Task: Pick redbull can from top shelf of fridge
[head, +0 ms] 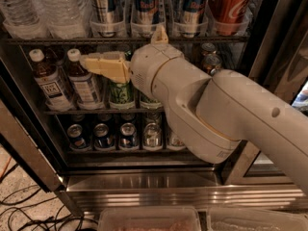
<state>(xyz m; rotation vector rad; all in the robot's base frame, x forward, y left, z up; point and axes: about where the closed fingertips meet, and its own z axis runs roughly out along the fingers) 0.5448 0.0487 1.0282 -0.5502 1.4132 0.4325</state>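
Three redbull cans (147, 4) stand side by side in clear plastic trays on the top shelf (43, 41) of the fridge (168, 183); only their lower parts show, silver with dark blue panels. My gripper (103, 65) is cream-coloured and points left in front of the middle rack, below and a little left of the redbull cans. It holds nothing that I can see. My large white arm (226, 114) crosses from the lower right and hides the right part of the middle rack.
A red Coca-Cola can (230, 4) stands right of the redbull cans, water bottles (57, 8) to their left. The middle rack holds tea bottles (82, 78) and a green can (120, 94). Short cans (103, 136) fill the bottom rack. Clear tubs (149, 219) lie below.
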